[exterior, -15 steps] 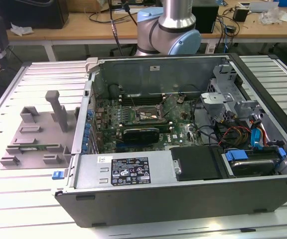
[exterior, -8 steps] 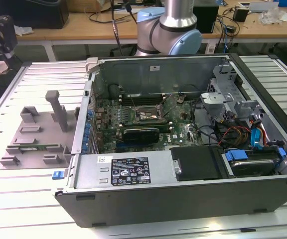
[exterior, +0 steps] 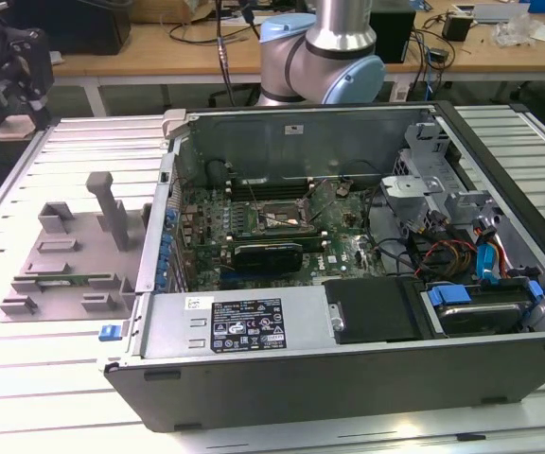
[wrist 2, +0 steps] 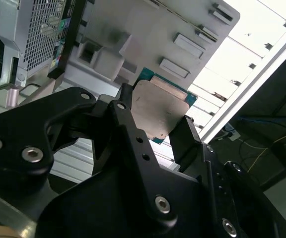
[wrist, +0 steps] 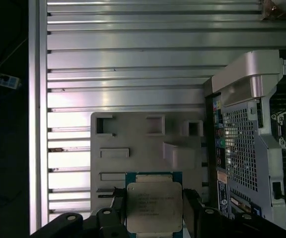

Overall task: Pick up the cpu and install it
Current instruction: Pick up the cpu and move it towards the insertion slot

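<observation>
The cpu (wrist: 154, 206) is a flat square chip with a dull silver top and a green rim. My gripper (wrist: 153, 210) is shut on it, one black finger on each of two opposite edges. In the second wrist view the cpu (wrist 2: 159, 110) sits between the fingers (wrist 2: 124, 106) of the gripper (wrist 2: 155, 121), held in the air above the grey plastic tray (wrist: 133, 134). In the exterior view the black gripper body (exterior: 12, 57) hangs high over the table's far left corner. The open motherboard socket (exterior: 282, 219) lies inside the computer case (exterior: 348, 378).
The grey tray (exterior: 64, 255) with upright blocks lies on the slatted metal table (exterior: 26, 378), on the exterior view's left of the open case. A black graphics card (exterior: 268, 253), cables and drive bays (exterior: 471, 303) crowd the case. The arm's base (exterior: 325, 57) stands behind it.
</observation>
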### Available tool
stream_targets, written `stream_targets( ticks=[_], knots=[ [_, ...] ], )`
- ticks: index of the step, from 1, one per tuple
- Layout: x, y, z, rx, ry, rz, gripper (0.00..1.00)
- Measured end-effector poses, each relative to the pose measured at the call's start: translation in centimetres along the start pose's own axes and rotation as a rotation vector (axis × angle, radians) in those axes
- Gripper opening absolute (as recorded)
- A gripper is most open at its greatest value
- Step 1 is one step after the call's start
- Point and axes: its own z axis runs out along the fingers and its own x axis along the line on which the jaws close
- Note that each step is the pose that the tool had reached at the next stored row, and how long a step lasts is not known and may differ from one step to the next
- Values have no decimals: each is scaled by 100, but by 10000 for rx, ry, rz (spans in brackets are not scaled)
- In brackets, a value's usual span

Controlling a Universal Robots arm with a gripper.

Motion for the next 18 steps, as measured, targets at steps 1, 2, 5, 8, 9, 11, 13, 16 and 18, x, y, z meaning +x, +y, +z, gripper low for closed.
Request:
stream_targets(
  ticks=[1, 2, 5, 8, 9, 11, 13, 16, 18],
  knots=[
    [-20, 1, 1, 0, 0, 0, 54],
    [-55, 2, 2, 0, 0, 0, 54],
    [-125, 4, 4, 0, 0, 0, 54],
    [-203, 6, 7, 0, 0, 0, 54],
    [-246, 8, 9, 0, 0, 0, 54],
    [-335, 10, 11, 1, 0, 0, 54],
    [-382, 12, 14, 0, 0, 0, 54],
    [-494, 16, 17, 0, 0, 0, 54],
    [-597, 19, 21, 0, 0, 0, 54]
  ],
)
